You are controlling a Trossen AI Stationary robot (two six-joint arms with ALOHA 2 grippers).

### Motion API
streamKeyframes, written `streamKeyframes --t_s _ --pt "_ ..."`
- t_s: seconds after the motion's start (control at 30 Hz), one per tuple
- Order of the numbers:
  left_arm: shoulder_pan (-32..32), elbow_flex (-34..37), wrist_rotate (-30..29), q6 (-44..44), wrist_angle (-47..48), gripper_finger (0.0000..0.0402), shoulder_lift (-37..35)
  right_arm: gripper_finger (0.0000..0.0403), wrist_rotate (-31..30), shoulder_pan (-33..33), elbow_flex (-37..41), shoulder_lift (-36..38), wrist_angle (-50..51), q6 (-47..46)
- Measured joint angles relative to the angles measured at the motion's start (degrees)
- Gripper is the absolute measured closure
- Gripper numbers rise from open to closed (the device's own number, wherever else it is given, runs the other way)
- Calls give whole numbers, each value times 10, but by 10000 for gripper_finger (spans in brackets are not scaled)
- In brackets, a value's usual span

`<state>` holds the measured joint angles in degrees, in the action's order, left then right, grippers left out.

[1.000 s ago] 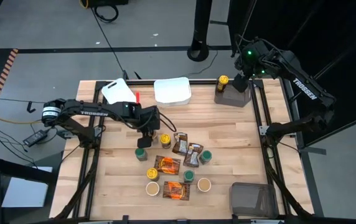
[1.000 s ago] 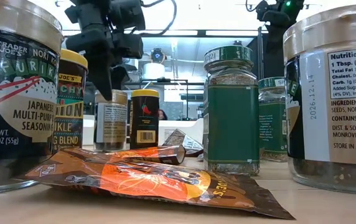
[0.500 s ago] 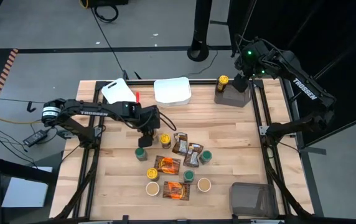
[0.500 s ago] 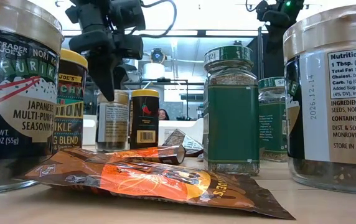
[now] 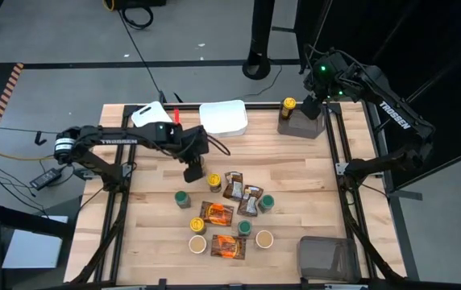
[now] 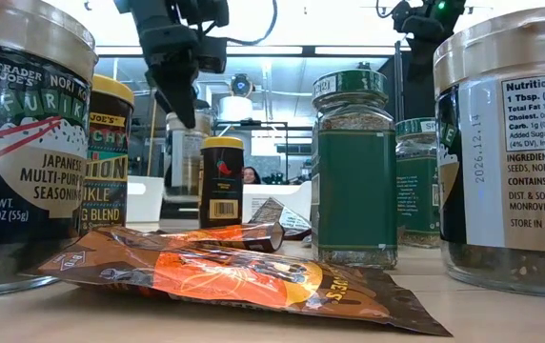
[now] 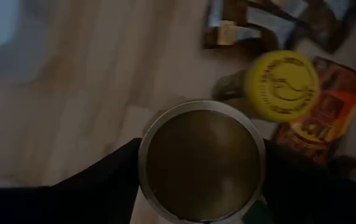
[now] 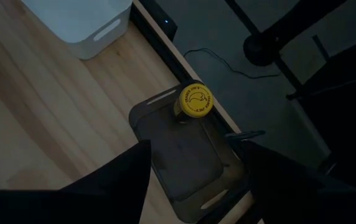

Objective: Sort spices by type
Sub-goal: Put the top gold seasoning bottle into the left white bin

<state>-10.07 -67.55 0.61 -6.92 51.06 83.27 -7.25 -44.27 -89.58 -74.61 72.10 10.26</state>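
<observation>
The spices lie mid-table: jars with green (image 5: pixel 183 198), yellow (image 5: pixel 213 180) and tan lids (image 5: pixel 263 238), and orange-and-brown packets (image 5: pixel 216 213). My left gripper (image 5: pixel 192 167) is shut on a tan-lidded jar (image 6: pixel 185 157) just far of the group, beside the yellow-lidded jar (image 7: pixel 282 84). My right gripper (image 8: pixel 193 186) hovers open over the grey-brown bin (image 5: pixel 303 125) at the far right. One yellow-lidded jar (image 8: pixel 193 101) stands in that bin. My left gripper pinches the jar at its top, one finger (image 7: pixel 106 186) on each side of the round lid's rim (image 7: pixel 144 163). The fingers come from above, slanting down. The jar hangs upright below them, its base (image 6: pixel 183 195) clear of the table.
Two white tubs (image 5: pixel 223 117) (image 5: pixel 153 119) stand along the far edge. A second grey-brown bin (image 5: pixel 327 256) sits at the near right corner. Bare wood (image 5: pixel 295 173) lies between the spice group and the far-right bin.
My left gripper has risen and gone a little toward the far edge, rolling slightly, and has taken the tan-lidded jar up with it. The jar stood on the table beside the yellow-lidded jar; now it hangs clear of the wood.
</observation>
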Motion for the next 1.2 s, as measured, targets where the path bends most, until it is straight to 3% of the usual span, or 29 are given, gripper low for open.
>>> streamKeyframes --t_s 0.33,0.67,1.0,1.2 --pt "-85 -40 -55 -34 77 126 -52 151 0 0 0 0 0 0" --pt "-242 -40 -144 -53 127 125 -133 155 0 0 0 0 -1 2" --pt "-416 -40 -165 -70 109 125 -103 156 0 0 0 0 -18 2" --pt "-477 -39 -165 -91 86 125 -70 154 0 0 0 0 -18 2"
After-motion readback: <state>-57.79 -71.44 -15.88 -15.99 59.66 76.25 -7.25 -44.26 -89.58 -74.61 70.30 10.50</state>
